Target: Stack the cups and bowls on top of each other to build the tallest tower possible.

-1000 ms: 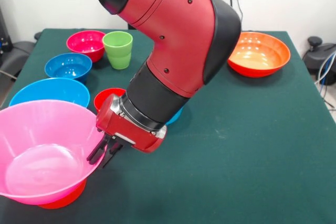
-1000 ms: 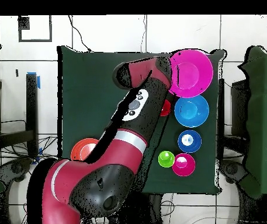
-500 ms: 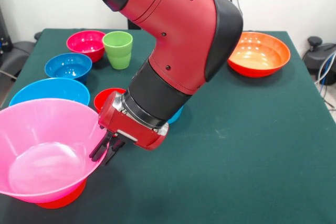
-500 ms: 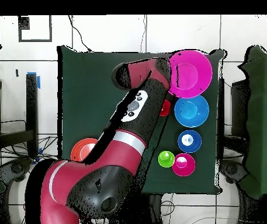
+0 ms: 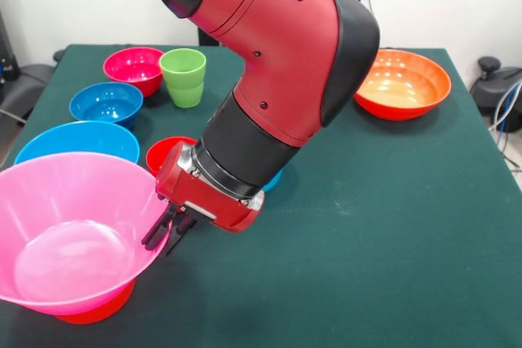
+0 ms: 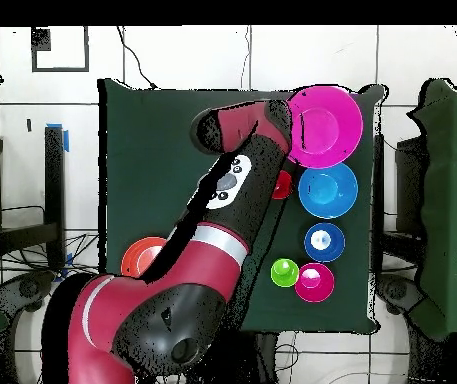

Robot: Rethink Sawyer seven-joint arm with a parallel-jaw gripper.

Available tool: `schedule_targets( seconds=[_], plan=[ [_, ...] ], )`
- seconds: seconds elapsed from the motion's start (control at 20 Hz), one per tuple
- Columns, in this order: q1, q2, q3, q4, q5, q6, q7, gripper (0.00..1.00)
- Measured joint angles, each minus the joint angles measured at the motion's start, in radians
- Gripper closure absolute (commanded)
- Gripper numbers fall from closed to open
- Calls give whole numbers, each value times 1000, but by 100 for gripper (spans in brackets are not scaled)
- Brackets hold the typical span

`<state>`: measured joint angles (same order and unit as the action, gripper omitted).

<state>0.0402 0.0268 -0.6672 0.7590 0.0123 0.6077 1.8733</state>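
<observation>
Gripping the near rim of the big pink bowl (image 5: pixel 69 234), my gripper (image 5: pixel 167 230) has its dark fingers pinched on that thin wall, one inside and one outside as far as the front view shows.

Stock on the green table (image 5: pixel 391 226):
- Pink bowl: at the front left corner in the front view, tilted, resting on a red or orange piece (image 5: pixel 98 312) that peeks out beneath it. This is the only stacked pair I can see; I judge it the start of the tower.
- Large light blue bowl (image 5: pixel 77 143): just behind the pink one, standing alone.
- Smaller blue bowl (image 5: pixel 106 103): further back, alone.
- Magenta bowl (image 5: pixel 134 68) and green cup (image 5: pixel 183 77): side by side at the back, not stacked.
- Red cup (image 5: pixel 167 152): just beside my wrist, partly hidden by it.
- Blue edge (image 5: pixel 273 178) behind my arm: too hidden to identify.
- Orange bowl (image 5: pixel 401 83): far side, well apart from the rest.

Progress, by my estimate: early. One layer done; at least six pieces left to add, the cups last.
</observation>
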Motion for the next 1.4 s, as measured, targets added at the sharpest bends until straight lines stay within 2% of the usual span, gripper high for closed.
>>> schedule_targets(
  seconds=[1.4],
  plan=[
    [22,0,-14,3,1,23,0,100]
  ],
)
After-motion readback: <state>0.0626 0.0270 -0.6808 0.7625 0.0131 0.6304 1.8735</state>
